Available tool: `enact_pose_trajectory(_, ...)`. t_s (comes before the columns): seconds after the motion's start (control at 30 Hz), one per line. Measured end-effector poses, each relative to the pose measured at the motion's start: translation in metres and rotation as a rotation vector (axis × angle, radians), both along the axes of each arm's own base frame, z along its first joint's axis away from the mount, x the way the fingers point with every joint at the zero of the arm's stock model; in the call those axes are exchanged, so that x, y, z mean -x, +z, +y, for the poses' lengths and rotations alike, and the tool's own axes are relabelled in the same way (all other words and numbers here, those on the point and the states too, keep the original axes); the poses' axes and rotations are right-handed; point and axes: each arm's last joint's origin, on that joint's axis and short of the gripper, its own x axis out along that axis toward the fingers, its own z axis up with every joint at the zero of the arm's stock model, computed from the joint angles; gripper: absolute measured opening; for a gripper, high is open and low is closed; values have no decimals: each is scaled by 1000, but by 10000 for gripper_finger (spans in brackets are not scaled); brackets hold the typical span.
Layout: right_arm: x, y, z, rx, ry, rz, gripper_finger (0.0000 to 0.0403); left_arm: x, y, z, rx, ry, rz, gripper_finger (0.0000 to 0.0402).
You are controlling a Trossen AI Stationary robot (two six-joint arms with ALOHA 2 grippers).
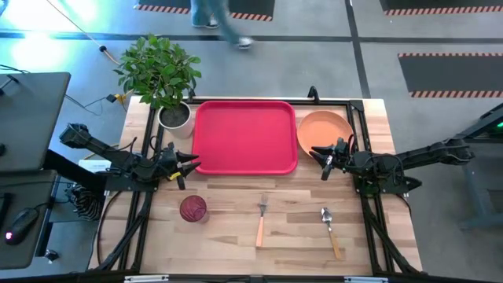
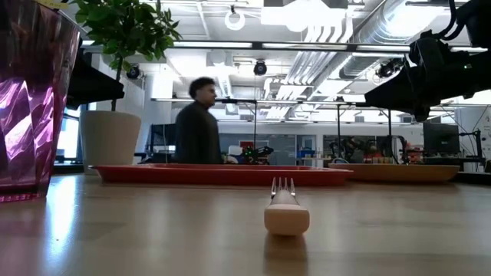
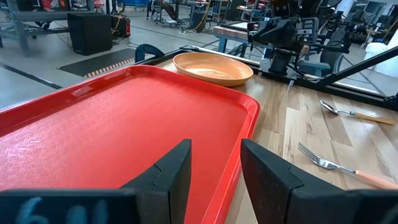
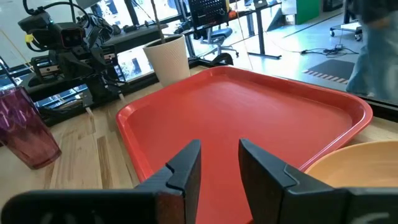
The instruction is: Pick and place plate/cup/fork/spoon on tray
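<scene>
Two pincers open, left pincer (image 1: 191, 167) and right pincer (image 1: 321, 159) flanking tray (image 1: 244, 135)

A: Bright, even overhead light; ceiling fixtures (image 2: 383, 19) blown out in the low view. Soft shadows only.
B: Glare?
A: Sheen on the tray (image 3: 124, 118) and worktop (image 2: 153, 230). Cup (image 2: 31, 100) and fork (image 2: 286, 211) soft, too close. Person (image 2: 197, 123) motion-blurred.
</scene>
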Motion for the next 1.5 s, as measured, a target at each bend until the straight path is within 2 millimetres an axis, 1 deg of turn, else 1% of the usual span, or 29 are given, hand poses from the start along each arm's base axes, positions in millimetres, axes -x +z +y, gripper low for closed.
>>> enact_pose_trajectory(0.63,0,0,0,0,0,0,99,0,0,0,8,0,-3,129)
enact_pose_trajectory(0.83,0,0,0,0,0,0,99,0,0,-1,114,-31,-35,129)
enact_pose_trajectory(1.07,0,0,0,0,0,0,99,-1,0,-1,290,-4,-100,129)
enact_pose_trajectory(1.33,0,0,0,-9,-1,-5,99,-2,9,-1,500,33,-257,129)
enact_pose_trajectory(1.4,0,0,0,-66,-1,-36,99,-2,12,-1,530,32,-294,129)
enact_pose_trajectory(1.5,-1,3,1,-207,-3,-129,99,-2,17,-1,557,22,-346,129)
